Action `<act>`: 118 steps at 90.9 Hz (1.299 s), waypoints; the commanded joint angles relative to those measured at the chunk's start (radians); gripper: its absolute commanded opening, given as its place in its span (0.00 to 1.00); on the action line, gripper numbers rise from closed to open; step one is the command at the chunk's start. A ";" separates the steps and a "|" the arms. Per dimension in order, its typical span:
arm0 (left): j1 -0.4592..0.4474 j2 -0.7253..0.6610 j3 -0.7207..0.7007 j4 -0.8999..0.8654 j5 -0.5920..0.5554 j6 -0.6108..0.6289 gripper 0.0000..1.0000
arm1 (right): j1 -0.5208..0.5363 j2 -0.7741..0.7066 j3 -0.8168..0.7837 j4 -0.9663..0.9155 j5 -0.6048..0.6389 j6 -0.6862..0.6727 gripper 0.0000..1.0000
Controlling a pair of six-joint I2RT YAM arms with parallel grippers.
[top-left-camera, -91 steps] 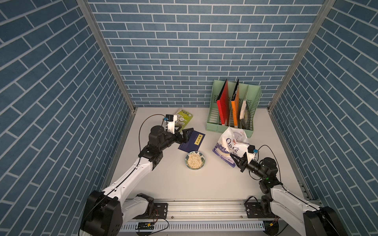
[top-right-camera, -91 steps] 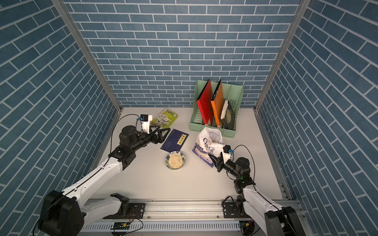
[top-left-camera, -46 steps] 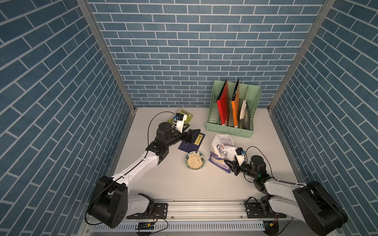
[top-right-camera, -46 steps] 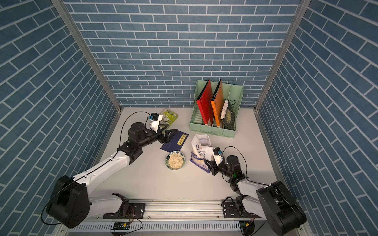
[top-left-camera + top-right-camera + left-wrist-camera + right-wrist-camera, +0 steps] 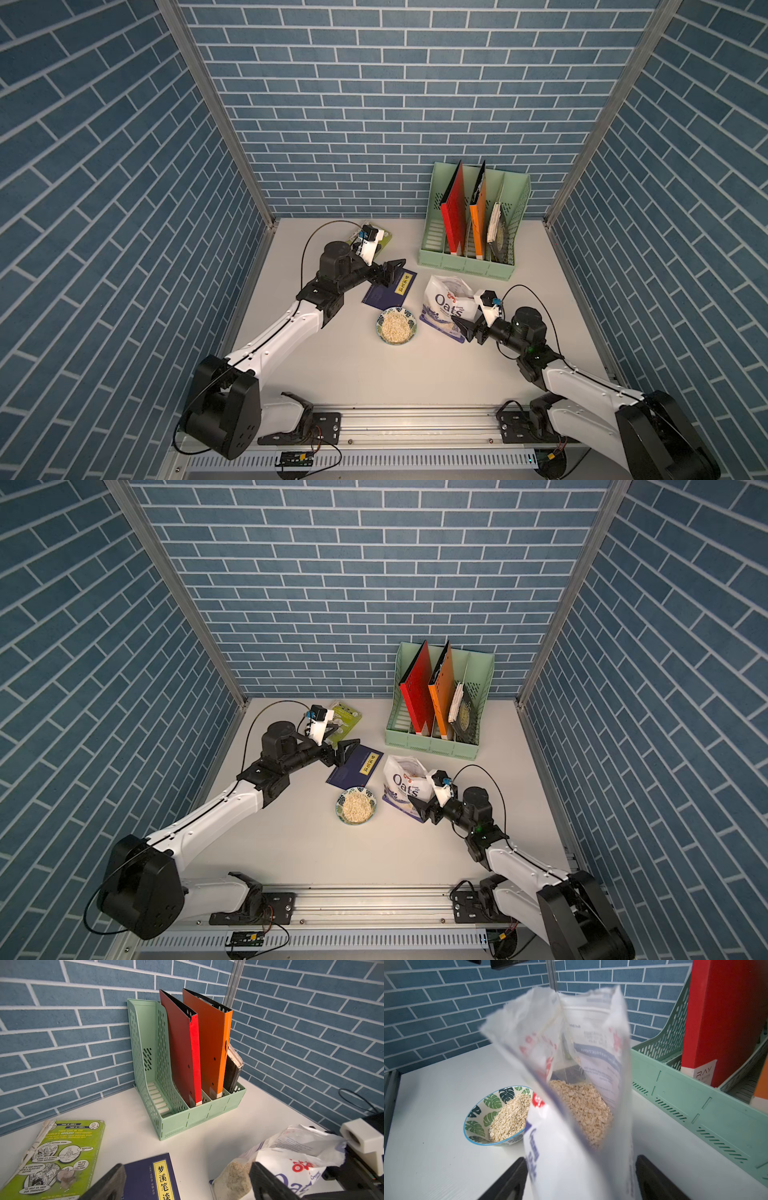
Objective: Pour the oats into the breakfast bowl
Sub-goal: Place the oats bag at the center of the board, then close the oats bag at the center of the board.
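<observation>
The white Oats pouch (image 5: 446,305) (image 5: 405,785) stands upright on the table with its top open, and pale oats (image 5: 581,1105) show inside it. Just left of it sits the leaf-patterned breakfast bowl (image 5: 396,325) (image 5: 356,805) (image 5: 477,1118), heaped with oats (image 5: 510,1118). My right gripper (image 5: 467,330) (image 5: 581,1178) is open, its fingers straddling the pouch's lower part with a gap on one side. My left gripper (image 5: 390,272) (image 5: 187,1178) hangs open and empty above the dark blue book (image 5: 145,1178). The left wrist view also shows the pouch (image 5: 291,1159).
A mint green file rack (image 5: 465,266) (image 5: 187,1118) (image 5: 685,1095) with a red folder (image 5: 455,216), an orange one and a dark book stands behind the pouch at the back right. A green comic book (image 5: 62,1155) lies at the back left, under my left arm.
My right gripper carried the pouch left towards the bowl, then opened and let it go. The pouch now stands by itself. My left arm shifted only slightly.
</observation>
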 commanded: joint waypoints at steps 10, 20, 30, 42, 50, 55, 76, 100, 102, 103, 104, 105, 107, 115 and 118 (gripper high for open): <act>-0.003 0.046 -0.020 0.101 0.171 0.193 0.97 | -0.037 -0.098 0.138 -0.272 0.023 -0.099 0.94; -0.011 0.074 -0.043 0.191 0.258 0.264 0.97 | -0.056 -0.103 0.190 -0.352 -0.021 -0.142 0.88; -0.043 0.126 -0.002 0.186 0.289 0.318 0.96 | -0.064 -0.093 0.242 -0.449 -0.064 -0.202 0.79; -0.103 0.215 0.103 0.052 0.263 0.425 0.93 | -0.066 -0.065 0.323 -0.564 -0.090 -0.273 0.66; -0.122 0.275 0.159 -0.007 0.263 0.463 0.89 | -0.066 -0.046 0.374 -0.627 -0.103 -0.318 0.61; -0.131 0.309 0.200 -0.056 0.267 0.487 0.84 | -0.067 -0.033 0.399 -0.664 -0.112 -0.349 0.58; -0.149 0.401 0.334 -0.255 0.325 0.545 0.60 | -0.066 0.010 0.483 -0.782 -0.125 -0.451 0.44; -0.175 0.438 0.354 -0.248 0.384 0.546 0.48 | -0.078 0.042 0.553 -0.873 -0.145 -0.517 0.38; -0.175 0.439 0.355 -0.248 0.389 0.545 0.45 | -0.082 0.046 0.560 -0.884 -0.147 -0.522 0.36; -0.175 0.440 0.355 -0.248 0.390 0.545 0.44 | -0.083 0.048 0.564 -0.889 -0.147 -0.524 0.36; -0.175 0.440 0.356 -0.249 0.392 0.545 0.42 | -0.084 0.049 0.567 -0.896 -0.148 -0.527 0.35; -0.174 0.440 0.357 -0.251 0.392 0.544 0.40 | -0.085 0.051 0.570 -0.900 -0.148 -0.530 0.35; -0.174 0.438 0.359 -0.253 0.393 0.544 0.36 | -0.087 0.054 0.576 -0.909 -0.149 -0.536 0.34; -0.175 0.422 0.353 -0.255 0.387 0.544 0.20 | -0.101 0.065 0.597 -0.946 -0.150 -0.556 0.28; -0.174 0.413 0.347 -0.252 0.384 0.544 0.15 | -0.108 0.069 0.606 -0.961 -0.150 -0.566 0.24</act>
